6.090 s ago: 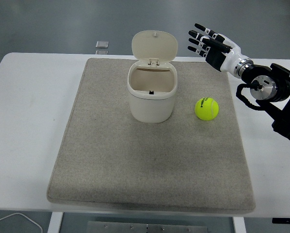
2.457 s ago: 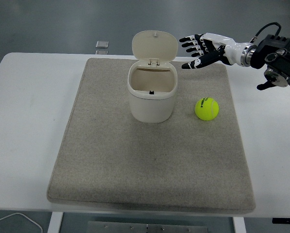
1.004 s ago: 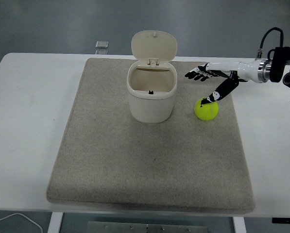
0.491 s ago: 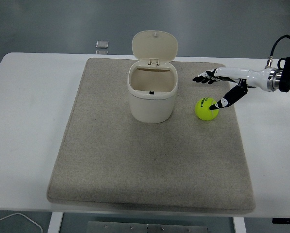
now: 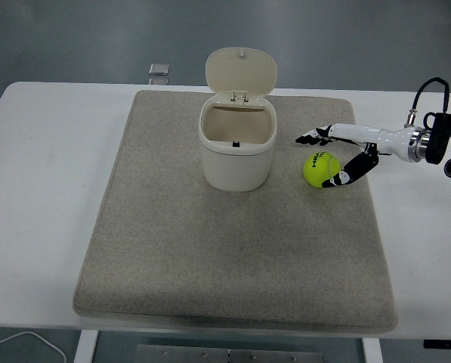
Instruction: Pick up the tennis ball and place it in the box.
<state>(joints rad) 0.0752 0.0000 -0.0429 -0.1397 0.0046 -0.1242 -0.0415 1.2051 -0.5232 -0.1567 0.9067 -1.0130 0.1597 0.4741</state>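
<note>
One tennis ball (image 5: 321, 169), one open box (image 5: 236, 144); right hand (image 5: 335, 155) spread wide around the ball.

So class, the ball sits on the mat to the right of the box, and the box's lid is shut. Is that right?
Not quite. The head view shows the lid standing open behind the box. The rest holds: the ball sits on the mat, right of the box.

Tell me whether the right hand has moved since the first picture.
Yes. The right hand has come down from beside the bin's raised lid to the tennis ball on the mat, fingers over it and thumb at its right side, not yet closed.
</note>
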